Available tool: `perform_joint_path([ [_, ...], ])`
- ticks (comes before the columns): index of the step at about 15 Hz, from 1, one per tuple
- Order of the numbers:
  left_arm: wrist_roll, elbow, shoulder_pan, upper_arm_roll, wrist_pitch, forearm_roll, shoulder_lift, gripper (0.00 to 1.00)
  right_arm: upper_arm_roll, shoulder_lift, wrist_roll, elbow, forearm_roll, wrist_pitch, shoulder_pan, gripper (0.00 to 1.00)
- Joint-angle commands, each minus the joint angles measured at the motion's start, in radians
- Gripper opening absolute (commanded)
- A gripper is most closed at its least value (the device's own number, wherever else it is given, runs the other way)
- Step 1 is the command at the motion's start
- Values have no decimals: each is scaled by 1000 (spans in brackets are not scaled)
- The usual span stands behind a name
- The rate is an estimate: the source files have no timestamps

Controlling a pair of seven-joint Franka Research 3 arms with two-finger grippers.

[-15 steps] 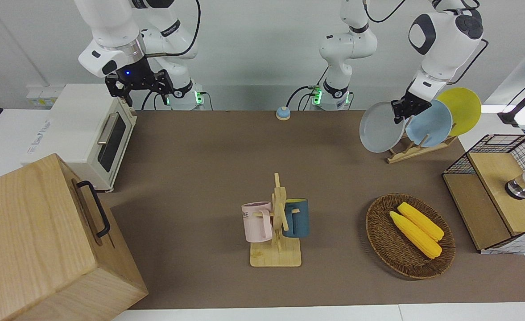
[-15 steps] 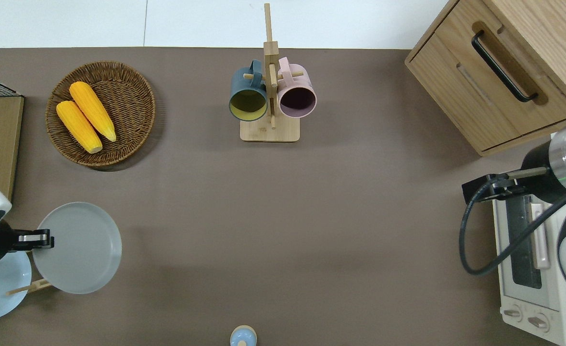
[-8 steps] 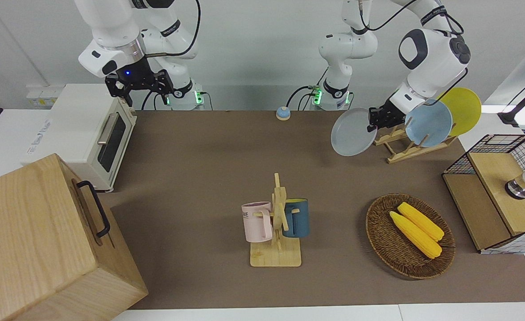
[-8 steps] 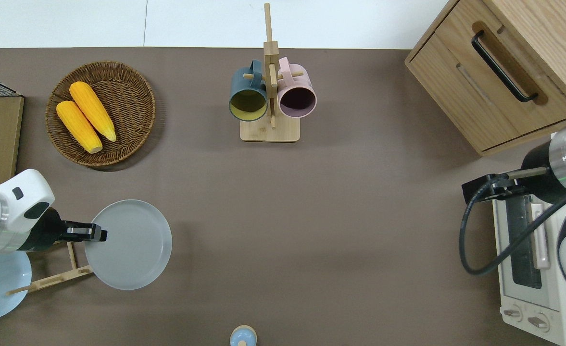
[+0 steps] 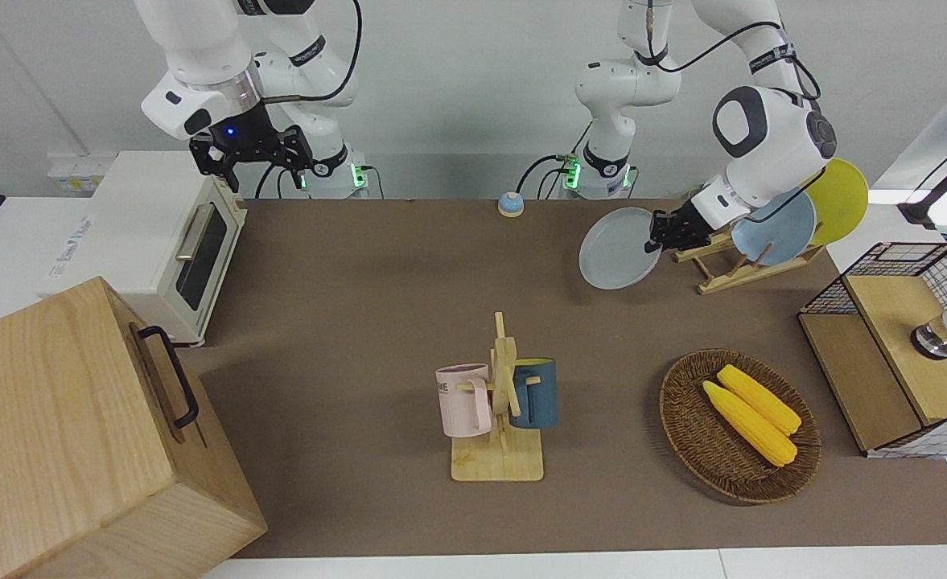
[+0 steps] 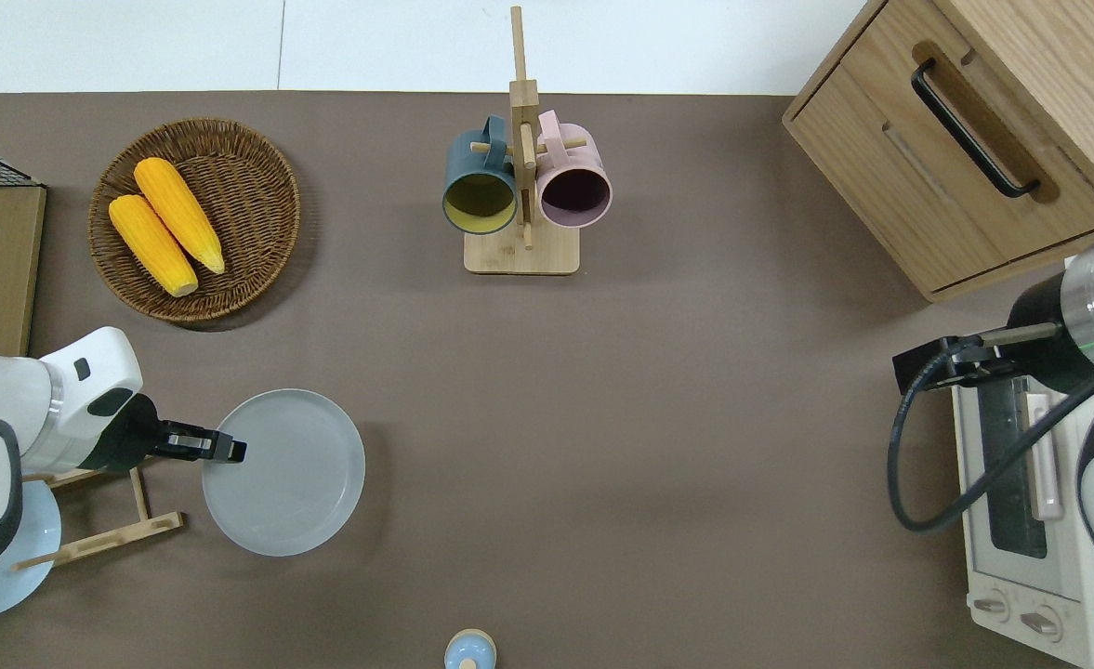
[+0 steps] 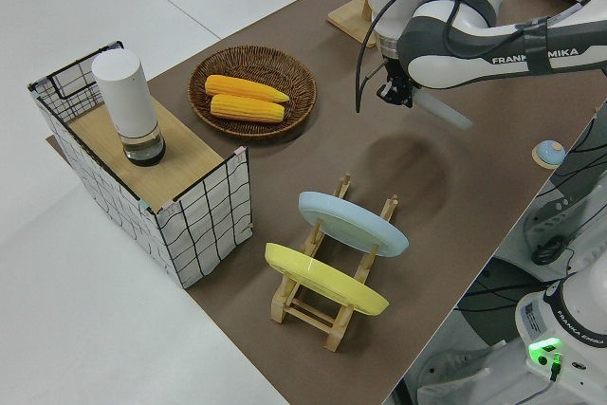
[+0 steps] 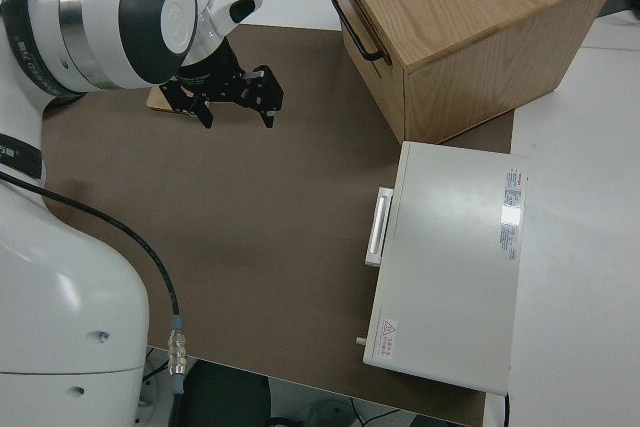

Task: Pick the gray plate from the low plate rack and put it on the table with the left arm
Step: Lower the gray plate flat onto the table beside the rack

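Observation:
The gray plate (image 5: 616, 251) (image 6: 283, 472) (image 7: 442, 109) hangs tilted in the air, clear of the low plate rack (image 5: 732, 268) (image 6: 100, 536) (image 7: 332, 303). My left gripper (image 5: 655, 238) (image 6: 228, 452) (image 7: 398, 94) is shut on the plate's rim at the edge toward the rack. In the overhead view the plate is over bare table (image 6: 649, 418) beside the rack, toward the table's middle, and casts a shadow on the brown mat. My right arm is parked, its gripper (image 5: 252, 153) (image 8: 235, 97) open and holding nothing.
A light-blue plate (image 5: 775, 229) and a yellow plate (image 5: 839, 197) still stand in the rack. Farther out are a wicker basket (image 5: 682, 434) with corn and a mug stand (image 5: 501, 402). A small bell (image 5: 510, 204), a toaster oven (image 5: 159, 241), a wooden cabinet (image 5: 79, 434) and a wire crate (image 5: 899, 346) ring the table.
My left gripper has carried the gray plate off the rack toward the table's middle, and the plate has tipped flatter. The right arm has not moved.

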Motion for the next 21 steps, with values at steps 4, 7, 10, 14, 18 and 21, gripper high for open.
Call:
perform_joint_path([
  [4, 29, -60, -10, 6, 68, -35, 37, 152, 20, -2, 12, 6, -6, -12, -25, 983],
  [7, 64, -67, -17, 6, 76, -70, 69, 152, 22, -2, 12, 8, -6, -12, -25, 983],
  [10, 74, -67, -19, 6, 77, -77, 85, 162, 20, -2, 12, 8, -6, -13, -25, 983],
  [14, 75, -65, -16, 8, 77, -75, 88, 296, 22, -2, 12, 8, -6, -12, -25, 983],
  [18, 75, -57, -11, 9, 74, -61, 88, 887, 22, -2, 12, 8, -6, -12, -25, 983],
  [21, 78, -48, -2, 20, 63, -54, 86, 981, 22, -2, 12, 8, -6, -12, -25, 983],
])
